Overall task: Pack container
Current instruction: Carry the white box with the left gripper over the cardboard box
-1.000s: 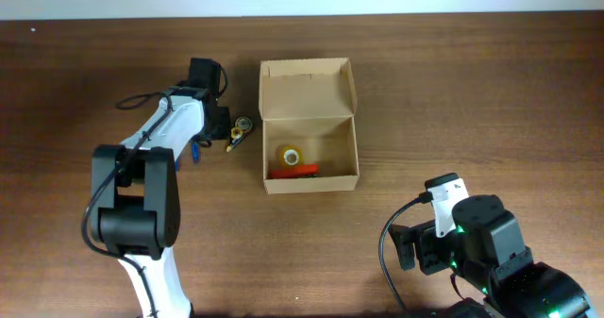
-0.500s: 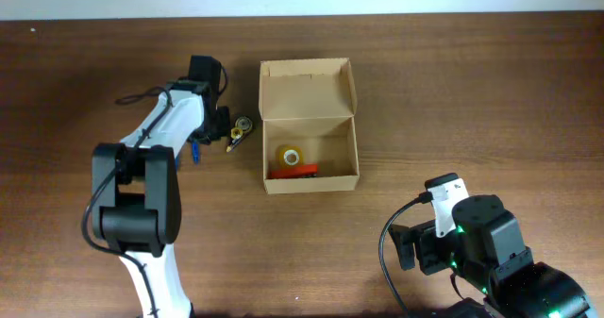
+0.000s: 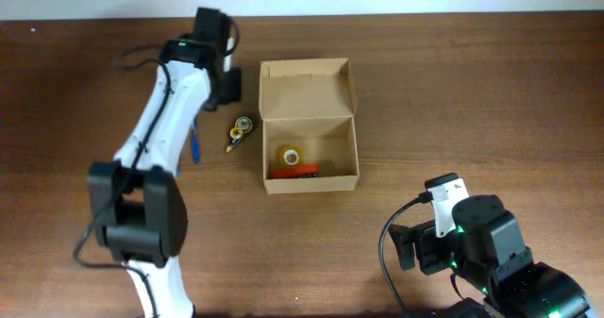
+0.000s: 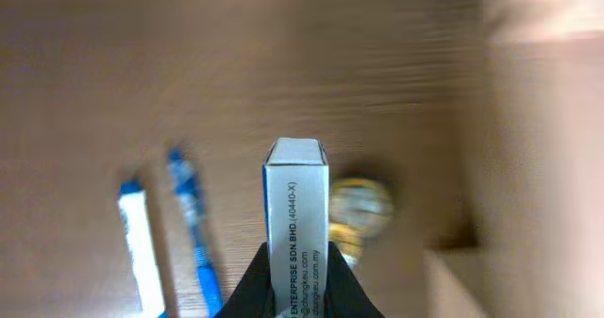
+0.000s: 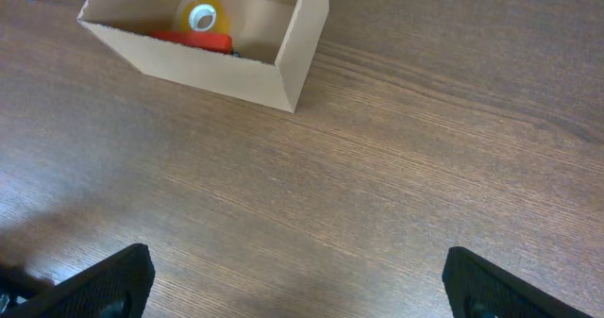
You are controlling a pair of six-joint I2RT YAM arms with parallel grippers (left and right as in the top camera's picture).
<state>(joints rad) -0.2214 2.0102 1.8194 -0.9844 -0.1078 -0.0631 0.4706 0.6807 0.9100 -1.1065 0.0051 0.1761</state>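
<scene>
The container [image 3: 310, 135] is a tan cardboard box, open, its flap lid standing at the back; it holds a yellow tape roll [image 3: 290, 155] and a red item [image 3: 293, 171]. It also shows in the right wrist view [image 5: 283, 68]. My left gripper [image 4: 297, 280] is shut on a small white printed box [image 4: 296, 214], lifted above the table left of the container's lid. My right gripper [image 5: 297, 280] is open and empty over bare table near the front right.
A correction tape dispenser lies left of the container. A blue pen [image 3: 195, 148] lies further left; in the left wrist view a blue pen [image 4: 193, 228] and a white-and-blue marker [image 4: 140, 247] lie below.
My left arm has risen and swung toward the back and right, from beside the pens toward the container's lid, carrying the white box. The right arm has not moved.
</scene>
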